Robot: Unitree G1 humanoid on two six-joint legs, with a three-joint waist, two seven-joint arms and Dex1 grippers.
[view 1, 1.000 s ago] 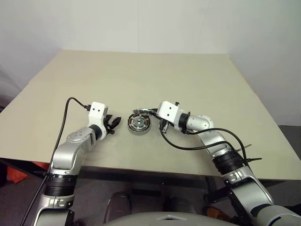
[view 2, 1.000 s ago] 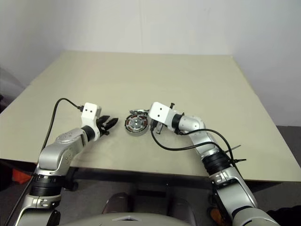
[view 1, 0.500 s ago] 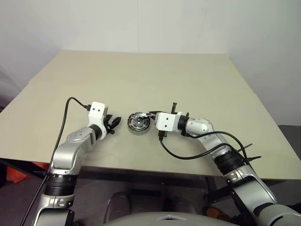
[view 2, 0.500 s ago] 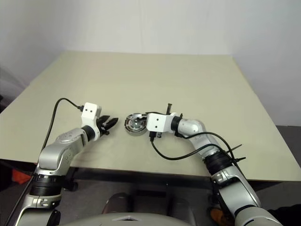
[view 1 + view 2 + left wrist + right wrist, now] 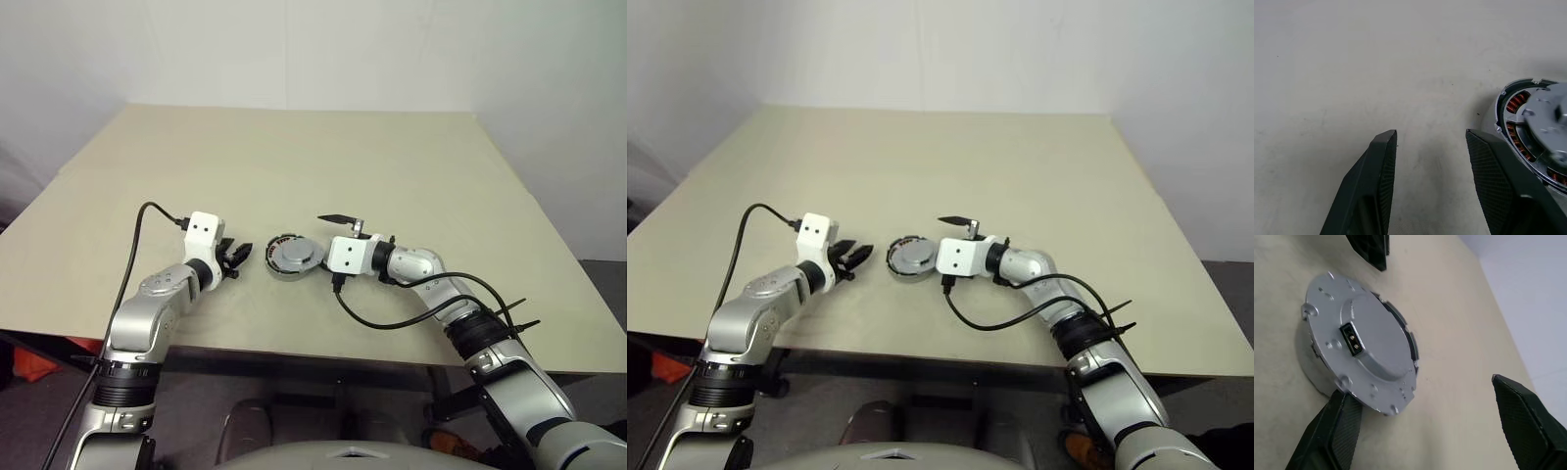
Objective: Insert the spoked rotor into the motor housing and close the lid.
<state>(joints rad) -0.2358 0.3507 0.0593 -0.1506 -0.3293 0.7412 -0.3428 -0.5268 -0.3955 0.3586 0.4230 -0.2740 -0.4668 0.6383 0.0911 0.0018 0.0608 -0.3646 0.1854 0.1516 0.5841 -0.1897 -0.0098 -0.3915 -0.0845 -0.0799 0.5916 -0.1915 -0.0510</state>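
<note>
— Silvery metal is sitting on top: the lid, with a small dark socket in its middle, is lying on the motor housing, slightly askew.

— Askew how?

— Copper windings are peeking out along one edge of the dark rim in the left wrist view, so the lid is not covering the housing squarely.

— And where is the housing sitting?

— On the beige table, near its front edge, between the two grippers.

— What is the right gripper doing?

— It is standing just beside the housing with its fingers spread wide, gripping nothing. One finger is lying right at the lid's edge; the other is pointing left over the table behind the housing, well clear of the lid.

— And the left gripper?

— It is hovering low over the table near the housing's other side, fingers partly apart and empty.
</note>
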